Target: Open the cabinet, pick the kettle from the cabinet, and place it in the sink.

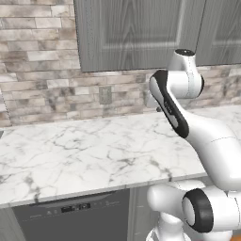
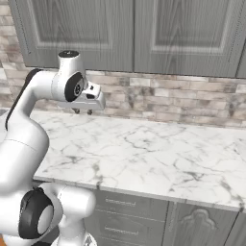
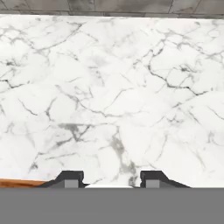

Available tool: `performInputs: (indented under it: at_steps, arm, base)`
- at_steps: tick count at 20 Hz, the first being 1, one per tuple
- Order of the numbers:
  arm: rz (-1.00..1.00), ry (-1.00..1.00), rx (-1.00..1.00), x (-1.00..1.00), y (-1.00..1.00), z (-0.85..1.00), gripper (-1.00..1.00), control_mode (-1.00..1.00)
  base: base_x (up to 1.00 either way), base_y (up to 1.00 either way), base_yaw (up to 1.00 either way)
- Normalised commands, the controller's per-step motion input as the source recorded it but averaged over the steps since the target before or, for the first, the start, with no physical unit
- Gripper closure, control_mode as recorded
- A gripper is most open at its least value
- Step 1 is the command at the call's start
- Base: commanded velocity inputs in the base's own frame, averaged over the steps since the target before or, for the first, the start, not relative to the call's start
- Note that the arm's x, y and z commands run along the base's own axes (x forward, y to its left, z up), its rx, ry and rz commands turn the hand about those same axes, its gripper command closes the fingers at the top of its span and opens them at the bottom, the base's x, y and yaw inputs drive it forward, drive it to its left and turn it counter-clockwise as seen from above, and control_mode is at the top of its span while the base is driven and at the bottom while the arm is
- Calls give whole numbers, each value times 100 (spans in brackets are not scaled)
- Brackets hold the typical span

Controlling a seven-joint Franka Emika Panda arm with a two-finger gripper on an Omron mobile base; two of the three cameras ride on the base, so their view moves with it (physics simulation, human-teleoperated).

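White marble desk [image 1: 80,150] runs wide across both base views, its front edge above a dark appliance front [image 1: 75,217] in the left base view and grey base cabinets [image 2: 158,216] with drawers in the right base view. Behind it a brick backsplash [image 1: 37,80] rises to the underside of the cabinet [image 2: 129,33] — grey wood-grain, with tall recessed-panel doors shut, their long axis upright and their faces toward the robot. A wall outlet [image 1: 105,95] sits in the brick just left of the arm.

White arm folds up over the desk and holds the pincer [image 2: 82,110] above the marble near the back wall, below the cabinet's lower edge, pointing down. In the hand view its two dark fingertips [image 3: 70,178] stand apart with nothing between them — bare veined marble lies beneath, the brick line along the top. An orange strip [image 3: 19,183] shows at the lower left of the hand view; what it is I cannot tell.
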Motion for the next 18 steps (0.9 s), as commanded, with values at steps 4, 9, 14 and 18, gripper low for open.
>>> performInputs:
  at_steps: [4,9,14,18]
  arm:
    - [4,-2,0,-14,2,0,-100,-100]
    - [17,-27,-1,-37,18,1,-100,-100]
    - [1,-35,-4,-26,32,12,-100,-100]
    - [0,-20,-2,-14,43,18,-100,-100]
  base:
    - [0,0,0]
    - [0,0,0]
    - [0,0,0]
    - [0,0,0]
